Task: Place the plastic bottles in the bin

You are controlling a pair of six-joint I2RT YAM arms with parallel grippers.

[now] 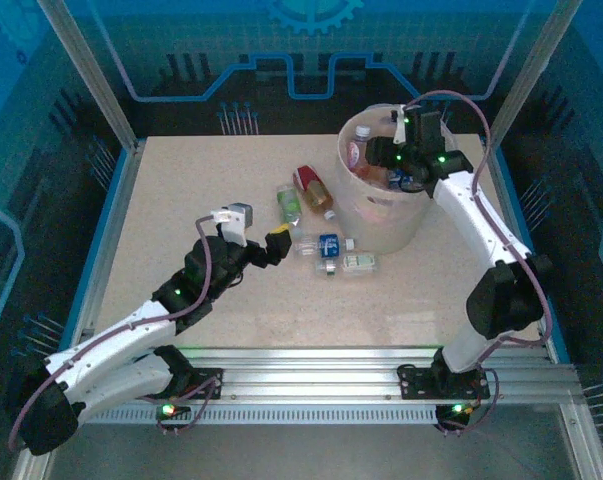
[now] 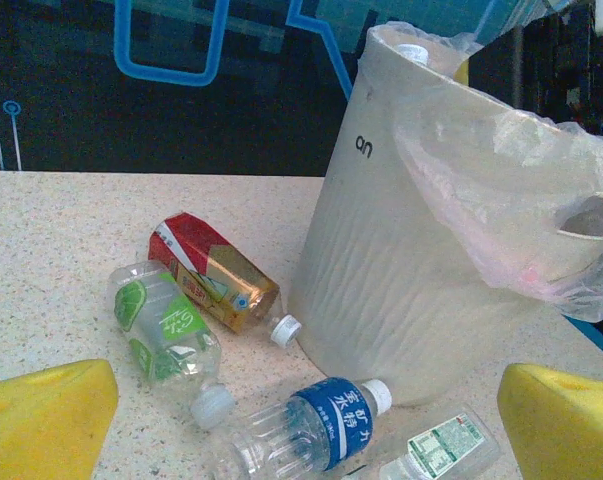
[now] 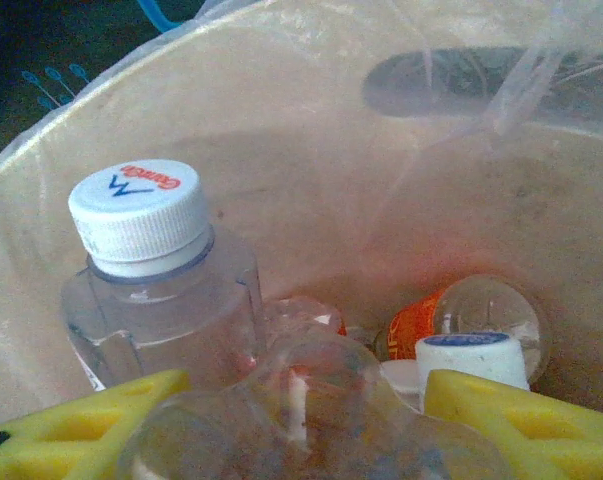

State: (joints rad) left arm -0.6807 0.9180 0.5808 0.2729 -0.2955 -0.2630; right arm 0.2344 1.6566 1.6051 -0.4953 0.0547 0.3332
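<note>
From above, the bin (image 1: 386, 215), a whitish tapered bucket, stands toward the far right corner of the table (image 1: 181, 200). Four loose plastic bottles (image 1: 326, 245) lie flat at its near left side. My left gripper (image 1: 277, 244) is just beside them, and my right gripper (image 1: 389, 160) is over the bin's mouth. At my left wrist my fingers (image 2: 46, 420) are spread wide and empty. The blue-labelled bottle (image 2: 321, 425), printed with Chinese characters, points its white cap at the bin, whose wall reads "on". At my right wrist I grasp a clear bottle (image 3: 321, 420) inside the bin, beside an upright bottle (image 3: 146, 290) whose cap seems to read "Ganten".
</note>
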